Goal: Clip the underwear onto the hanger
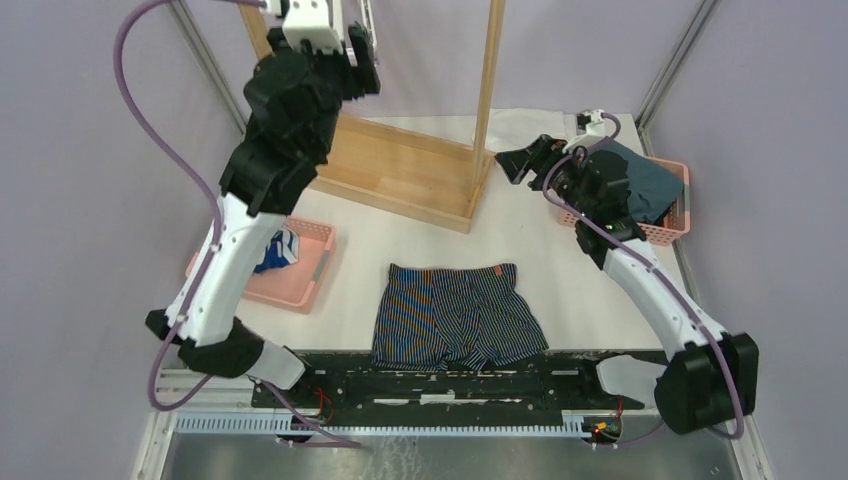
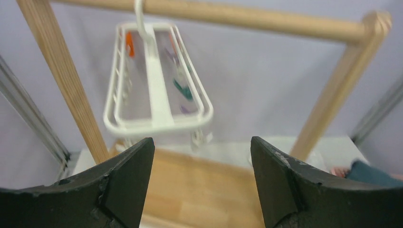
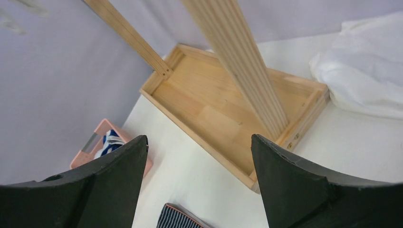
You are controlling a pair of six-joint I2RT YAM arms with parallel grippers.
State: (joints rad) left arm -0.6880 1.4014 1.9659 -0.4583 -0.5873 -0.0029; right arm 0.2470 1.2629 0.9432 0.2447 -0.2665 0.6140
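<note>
Open desk [image 1: 560,280] all round the underwear [image 1: 458,315] by the front edge; wooden rack [image 1: 400,165] blocks the back, left basket [image 1: 318,268] and right basket [image 1: 662,233] hog the sides.

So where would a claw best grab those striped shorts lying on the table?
Probably the waistband, at its right corner by the orange label, coming straight down from above. The underwear lies spread flat on the table, so only an edge can be pinched, and the waistband is its straight far edge.
</note>
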